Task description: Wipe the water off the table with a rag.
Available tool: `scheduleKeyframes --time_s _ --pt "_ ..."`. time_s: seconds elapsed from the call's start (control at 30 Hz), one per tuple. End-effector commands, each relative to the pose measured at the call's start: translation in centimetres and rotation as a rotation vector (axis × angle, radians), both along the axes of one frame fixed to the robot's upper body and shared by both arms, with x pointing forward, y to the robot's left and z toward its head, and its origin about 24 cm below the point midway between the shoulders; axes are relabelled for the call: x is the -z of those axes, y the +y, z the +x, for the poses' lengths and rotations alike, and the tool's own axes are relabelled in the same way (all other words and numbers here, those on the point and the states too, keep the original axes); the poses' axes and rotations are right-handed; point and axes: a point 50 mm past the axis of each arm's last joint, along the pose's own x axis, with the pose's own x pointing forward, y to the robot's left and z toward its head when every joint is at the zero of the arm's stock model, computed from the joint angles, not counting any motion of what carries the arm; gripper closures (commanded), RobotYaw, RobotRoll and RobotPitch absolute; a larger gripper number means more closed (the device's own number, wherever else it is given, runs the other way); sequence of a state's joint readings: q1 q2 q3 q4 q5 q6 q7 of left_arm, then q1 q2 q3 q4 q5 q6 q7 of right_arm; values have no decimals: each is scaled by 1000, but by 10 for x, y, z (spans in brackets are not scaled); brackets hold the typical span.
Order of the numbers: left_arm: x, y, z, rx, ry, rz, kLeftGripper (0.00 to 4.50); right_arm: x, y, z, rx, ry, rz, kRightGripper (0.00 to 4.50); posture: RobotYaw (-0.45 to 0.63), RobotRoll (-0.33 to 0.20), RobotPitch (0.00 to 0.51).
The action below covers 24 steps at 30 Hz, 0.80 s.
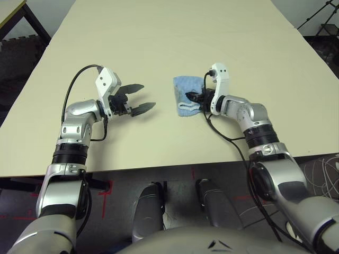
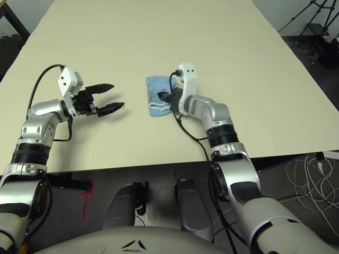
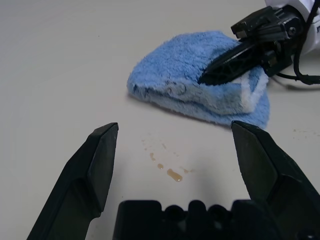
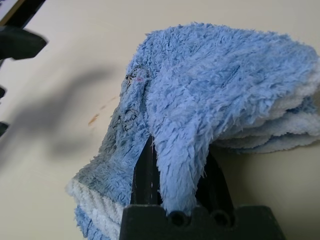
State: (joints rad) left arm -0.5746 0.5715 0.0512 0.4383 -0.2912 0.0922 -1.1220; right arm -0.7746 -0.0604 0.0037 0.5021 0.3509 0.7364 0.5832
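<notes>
The light blue rag [image 1: 187, 90] lies folded near the middle of the pale table [image 1: 169, 37], with its white edging toward me. My right gripper [image 1: 193, 97] is shut on the rag [image 4: 215, 90], its black fingers pinching a fold of the cloth from the right side. My left gripper [image 1: 142, 98] hovers open to the rag's left, a short gap away. Small amber drops of water [image 3: 167, 170] dot the table between the left gripper's fingers [image 3: 95, 165] and the rag [image 3: 195, 85]. A faint amber smear [image 4: 97, 115] also shows beside the cloth.
The table stretches far beyond the rag on all sides. A dark stand and cables [image 1: 323, 26] sit off the table's far right, and loose cables [image 2: 312, 169] lie on the floor at the right.
</notes>
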Motion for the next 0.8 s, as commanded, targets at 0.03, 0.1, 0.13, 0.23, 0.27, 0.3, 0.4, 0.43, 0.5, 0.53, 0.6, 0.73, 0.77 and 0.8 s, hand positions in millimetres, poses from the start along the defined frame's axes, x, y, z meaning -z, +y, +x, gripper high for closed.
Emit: scheduleKeyframes --time_s 0.03,0.1,0.13,0.23,0.27,0.3,0.4,0.43,0.5,0.53,0.6,0.73,0.77,0.8 --pt "2 1 -3 -3 3 -8 0 17 11 -13 -62 74 -19 4424 -97 0 151" --pt "2 0 -3 -3 3 -8 0 17 8 -10 -33 65 -22 4424 -95 0 150" --pt "2 0 -3 -3 3 -9 0 15 4 -7 -5 57 -22 4424 -96 0 149" --pt "2 1 -3 -4 3 -9 0 9 -14 4 79 36 -21 4424 -97 0 149" --pt "2 1 -3 -4 3 -9 0 7 -20 8 106 30 -20 4424 -99 0 148" --pt "2 1 -3 -3 3 -9 0 5 -26 11 129 26 -17 4424 -101 0 148" --pt "2 0 -2 -3 3 -10 0 -2 -44 19 188 15 -9 4424 -103 0 148" --pt "2 0 -2 -3 3 -10 0 -4 -48 21 203 11 -7 4424 -104 0 148" --pt "3 -1 -2 -2 5 -12 0 -9 -62 26 243 2 -3 4424 -106 0 148" --pt "4 -2 -2 -1 7 -12 0 -12 -69 28 263 -4 -4 4424 -106 0 148" --pt "4 -2 -1 -1 9 -11 0 -16 -79 31 290 -14 -7 4424 -106 0 148" --pt "5 -1 -1 -2 10 -10 0 -22 -98 35 339 -33 -18 4424 -114 0 151" --pt "4 -1 -1 -2 10 -9 0 -23 -103 35 349 -35 -21 4424 -114 0 151" --pt "4 -1 -1 -2 10 -9 0 -24 -107 35 358 -37 -25 4424 -114 0 151"
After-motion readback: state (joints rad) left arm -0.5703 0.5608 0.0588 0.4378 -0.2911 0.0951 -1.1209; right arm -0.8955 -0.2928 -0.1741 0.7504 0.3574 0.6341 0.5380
